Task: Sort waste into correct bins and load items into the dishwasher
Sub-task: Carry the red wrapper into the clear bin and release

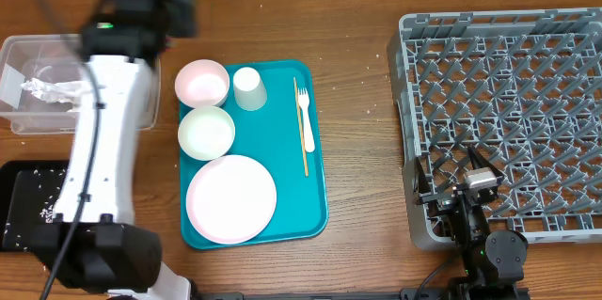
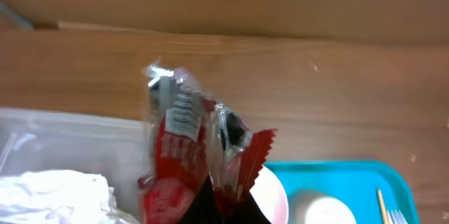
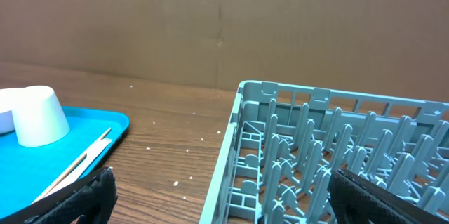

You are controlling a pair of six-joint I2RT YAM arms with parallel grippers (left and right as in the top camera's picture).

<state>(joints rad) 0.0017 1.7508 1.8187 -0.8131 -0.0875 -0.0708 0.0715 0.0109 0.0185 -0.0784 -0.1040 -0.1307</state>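
My left gripper (image 2: 214, 206) is shut on the small red shiny wrapper (image 2: 186, 157) and holds it above the right end of the clear tub (image 2: 77, 140). A crumpled white napkin (image 2: 56, 196) lies in the tub (image 1: 23, 121). In the overhead view my left wrist (image 1: 141, 8) hides the fingers and the wrapper. The black tray (image 1: 14, 201) holds pale scraps. Two white bowls (image 1: 202, 82) (image 1: 207, 133), a cup (image 1: 247, 88), a fork (image 1: 303, 112) and a plate (image 1: 231, 198) sit on the teal tray (image 1: 282, 74). My right gripper (image 3: 231, 203) is open and empty over the front left corner of the grey dish rack (image 1: 508, 112).
Small pale crumbs are scattered on the wooden table between the teal tray and the rack (image 3: 182, 150). My left arm (image 1: 99, 150) stretches from the front left over the black tray and the tub's right side. The carrot piece is not in view.
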